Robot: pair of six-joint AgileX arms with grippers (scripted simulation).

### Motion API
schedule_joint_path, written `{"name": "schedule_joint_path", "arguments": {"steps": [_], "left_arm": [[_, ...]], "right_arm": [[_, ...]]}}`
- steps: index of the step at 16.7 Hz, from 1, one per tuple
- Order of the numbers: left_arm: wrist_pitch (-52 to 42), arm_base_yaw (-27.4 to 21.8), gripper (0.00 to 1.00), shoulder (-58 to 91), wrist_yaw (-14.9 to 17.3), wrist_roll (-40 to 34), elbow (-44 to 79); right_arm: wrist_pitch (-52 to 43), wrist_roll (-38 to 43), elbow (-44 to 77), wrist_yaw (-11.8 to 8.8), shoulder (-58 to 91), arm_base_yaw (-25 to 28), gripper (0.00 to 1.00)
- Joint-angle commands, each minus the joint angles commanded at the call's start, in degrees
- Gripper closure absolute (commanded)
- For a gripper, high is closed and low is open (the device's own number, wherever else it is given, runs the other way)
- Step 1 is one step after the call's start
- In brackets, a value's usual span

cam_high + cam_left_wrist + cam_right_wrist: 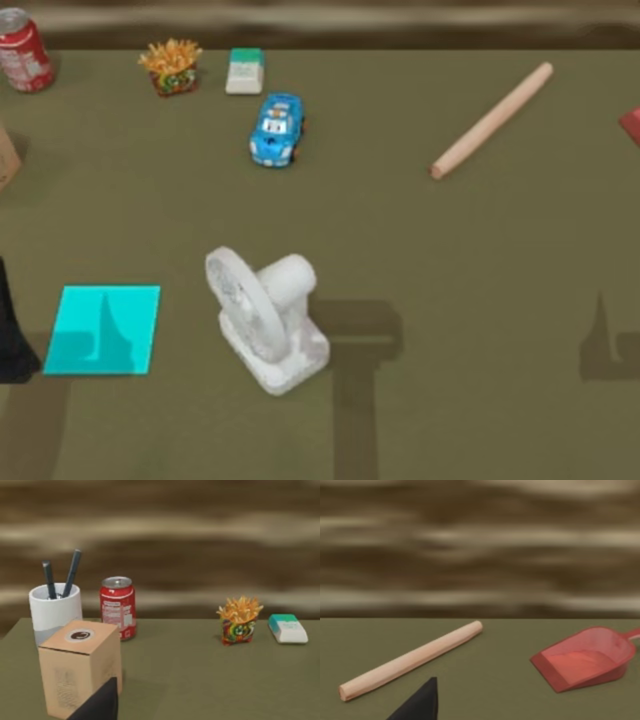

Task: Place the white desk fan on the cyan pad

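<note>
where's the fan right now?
In the top view the white desk fan stands on the table just left of centre, toward the near edge. It is right of the cyan pad and apart from it, with the blue toy car farther back.

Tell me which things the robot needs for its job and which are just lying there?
Needed:
white desk fan, standing on the table
cyan pad, to its left, bare

Just lying about:
blue toy car
cola can
toy fries
white-and-green box
wooden rolling pin
red dustpan
cardboard box
pen cup
</note>
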Motion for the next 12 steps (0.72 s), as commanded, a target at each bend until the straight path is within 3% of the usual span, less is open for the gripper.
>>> {"name": "schedule_joint_path", "arguments": {"steps": [6,12], "left_arm": [[-5.8,-2.6,0.0,6.0,0.1,-4.8,5.7],[-26.3,-11.4,0.0,32.5,-0.1,-23.0,29.9]], "right_arm": [[0.0,0.0,0.0,0.0,0.0,0.0,0.0],[0.0,0.0,0.0,0.0,0.0,0.0,0.0]]}}
